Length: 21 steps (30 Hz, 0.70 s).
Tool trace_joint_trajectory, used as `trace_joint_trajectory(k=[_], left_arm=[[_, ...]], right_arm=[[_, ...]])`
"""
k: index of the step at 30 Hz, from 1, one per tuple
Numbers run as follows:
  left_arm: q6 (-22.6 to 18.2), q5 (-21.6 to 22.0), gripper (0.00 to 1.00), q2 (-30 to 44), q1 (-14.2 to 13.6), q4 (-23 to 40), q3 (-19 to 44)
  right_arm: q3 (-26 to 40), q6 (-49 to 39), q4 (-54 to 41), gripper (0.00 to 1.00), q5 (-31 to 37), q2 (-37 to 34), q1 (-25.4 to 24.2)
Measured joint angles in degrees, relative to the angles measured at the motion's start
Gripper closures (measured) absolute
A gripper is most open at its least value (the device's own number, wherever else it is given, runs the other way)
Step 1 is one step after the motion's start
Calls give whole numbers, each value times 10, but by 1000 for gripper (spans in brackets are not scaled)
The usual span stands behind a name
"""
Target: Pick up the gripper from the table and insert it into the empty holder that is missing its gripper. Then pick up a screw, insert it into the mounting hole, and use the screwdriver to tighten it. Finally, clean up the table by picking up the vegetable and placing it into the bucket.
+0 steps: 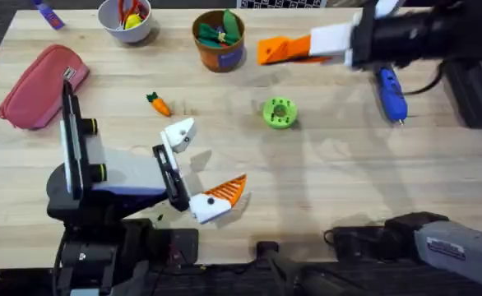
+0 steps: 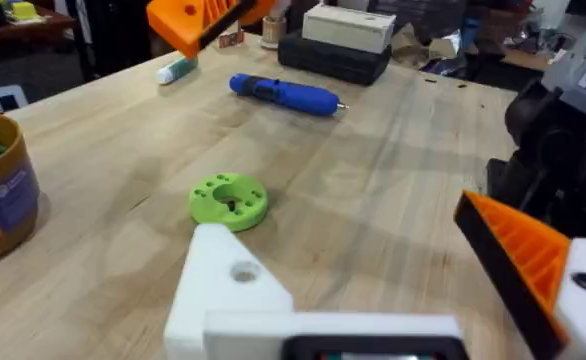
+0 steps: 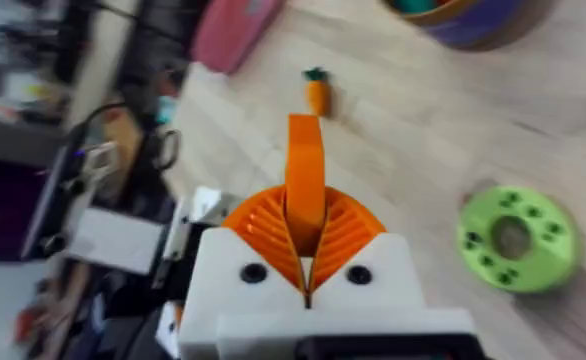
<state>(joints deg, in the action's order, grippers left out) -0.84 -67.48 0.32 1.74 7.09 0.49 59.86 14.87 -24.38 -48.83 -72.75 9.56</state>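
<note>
You're at a robotics lab bench: a wooden surface [image 1: 331, 181] with arm bases clamped at its edge, and cluttered shelves, cables and boxes [image 2: 348, 28] behind it.

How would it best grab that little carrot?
Grip the carrot across its orange body, coming straight down from above. It lies flat on the table, green top pointing away from the arms, with bare wood on both sides for the fingers.

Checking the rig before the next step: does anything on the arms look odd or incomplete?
Yes. The left gripper has one bare white holder with no orange pad, while its other finger carries one. The missing orange gripper is clamped in the right gripper, held above the table.
</note>
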Motion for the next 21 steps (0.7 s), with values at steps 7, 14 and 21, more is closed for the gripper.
trace_joint_trajectory(k=[7,14,21], left_arm=[[0,0,15,0,0,0,0],[0,0,15,0,0,0,0],[0,0,15,0,0,0,0]], right_arm=[[-146,97,220,992,-202,-3,0],[-172,183,396,992,-316,-74,0],[-187,338,647,992,-371,-158,12]])
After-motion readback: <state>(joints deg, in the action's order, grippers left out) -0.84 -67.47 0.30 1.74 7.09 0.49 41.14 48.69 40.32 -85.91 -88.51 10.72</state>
